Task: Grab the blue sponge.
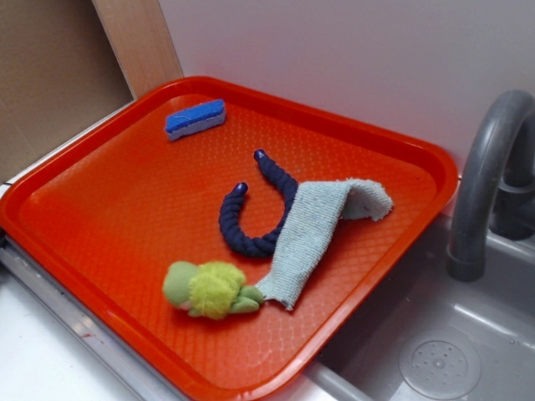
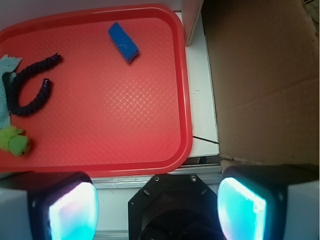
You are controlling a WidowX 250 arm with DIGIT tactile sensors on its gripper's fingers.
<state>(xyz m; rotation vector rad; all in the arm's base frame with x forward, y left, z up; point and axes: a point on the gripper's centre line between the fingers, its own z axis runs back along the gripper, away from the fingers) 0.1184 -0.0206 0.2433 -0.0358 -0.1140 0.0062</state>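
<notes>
The blue sponge, bright blue on top with a white lower layer, lies flat at the far left corner of the orange tray. In the wrist view the sponge lies near the tray's top right corner, on the red tray. My gripper is open and empty, its two glowing pads wide apart at the bottom of the wrist view. It hangs well above and off the tray's near edge, far from the sponge. The gripper does not show in the exterior view.
A dark navy twisted rope and a pale blue-grey cloth lie mid-tray, a green plush toy at the front. A grey faucet and sink stand right of the tray. Cardboard lies beside the tray.
</notes>
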